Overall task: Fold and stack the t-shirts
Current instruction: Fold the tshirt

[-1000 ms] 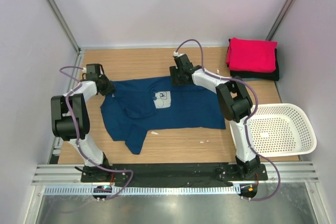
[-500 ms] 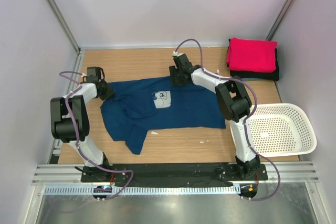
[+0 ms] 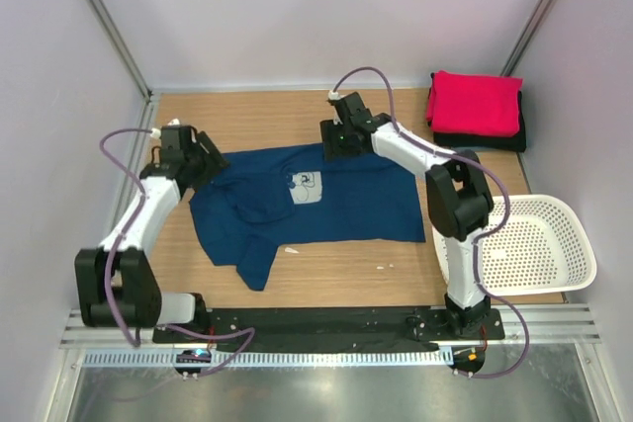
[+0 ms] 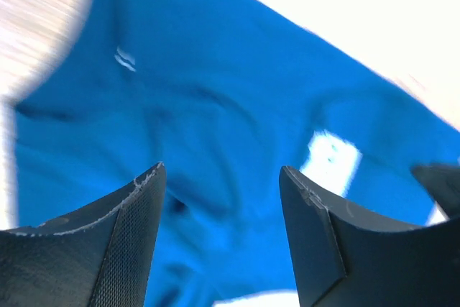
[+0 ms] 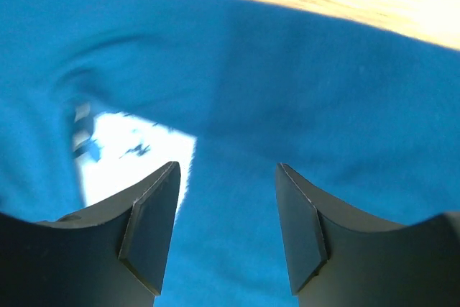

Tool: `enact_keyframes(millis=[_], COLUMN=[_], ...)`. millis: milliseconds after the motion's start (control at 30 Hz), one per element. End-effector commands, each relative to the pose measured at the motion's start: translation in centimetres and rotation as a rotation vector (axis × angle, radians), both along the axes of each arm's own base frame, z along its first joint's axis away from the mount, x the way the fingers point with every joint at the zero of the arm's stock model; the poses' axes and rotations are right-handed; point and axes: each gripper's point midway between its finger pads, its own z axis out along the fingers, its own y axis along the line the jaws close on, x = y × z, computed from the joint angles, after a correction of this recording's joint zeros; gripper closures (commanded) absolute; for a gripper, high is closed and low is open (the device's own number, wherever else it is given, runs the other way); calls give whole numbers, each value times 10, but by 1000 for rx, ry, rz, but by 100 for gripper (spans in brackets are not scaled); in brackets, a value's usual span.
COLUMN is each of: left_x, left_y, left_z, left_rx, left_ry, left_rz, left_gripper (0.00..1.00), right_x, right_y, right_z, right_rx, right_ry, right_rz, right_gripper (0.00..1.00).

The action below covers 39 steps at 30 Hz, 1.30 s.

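A navy blue t-shirt lies spread on the wooden table, its pale square print facing up, one sleeve trailing toward the near edge. My left gripper hovers at the shirt's left edge, open, with only blue cloth below its fingers. My right gripper hangs over the shirt's far edge, also open and empty, with cloth and the print beneath it. A folded pink-red t-shirt rests on a folded black one at the far right.
A white perforated basket stands at the right, beside the right arm's base. Small white scraps lie on the wood near the shirt's near hem. Walls close in the table on the left, back and right.
My left gripper has opened and let go of the shirt's left edge, and the left arm has risen with its elbow swinging toward the near left. The right arm shifted only slightly.
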Motion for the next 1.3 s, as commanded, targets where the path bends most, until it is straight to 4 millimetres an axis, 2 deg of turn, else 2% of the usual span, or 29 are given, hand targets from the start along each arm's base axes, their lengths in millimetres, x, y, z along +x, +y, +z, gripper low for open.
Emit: enact_keyframes(millis=[0,67,133,167,233,333,533,567,633,800,1000,1033,1133,1267], left_x=[-45,-55,-64,-66,-70,-72,-67,-68,-67,-62,-61,-63,-63,-66], left_y=[-28,-37,-45,-47,-51,-53,-59,-58,-58,-59,-59,-60,-61,-66], left_z=[-18,-23,-33,-37,-47,-61,-75,-79,-82,-90,-97,-97,-90,-76], left_rx=[-66,-52,-62,-70,-73,-72,-88,-83,-80,-65,-56,-62,-71,-111], left_ry=[77,73,78,87,117,148,149,158,156,147,147,150,128,114], left_rz=[42,53,65,64,51,41,14,17,16,-11,-32,-35,-29,-32], left_gripper=[34,35,36,37,38,42,49,50,51,59,73,79,90,100], right_x=[-23,-34,-48,-62,-74,-95,-125,-124,-128,-128,-127,-126,-124,-124], right_y=[10,18,27,38,52,74,109,113,115,112,112,112,113,116], right_z=[59,58,46,33,25,15,-2,0,-8,-16,-25,-25,-25,-23], right_rx=[105,127,160,162,187,205,211,207,179,170,167,165,175,188], right_ry=[-40,-22,24,61,95,136,186,176,189,194,193,189,185,185], right_rz=[29,43,45,67,76,103,172,180,180,163,142,140,131,133], right_gripper=[39,39,39,39,40,42,46,46,47,49,53,54,55,57])
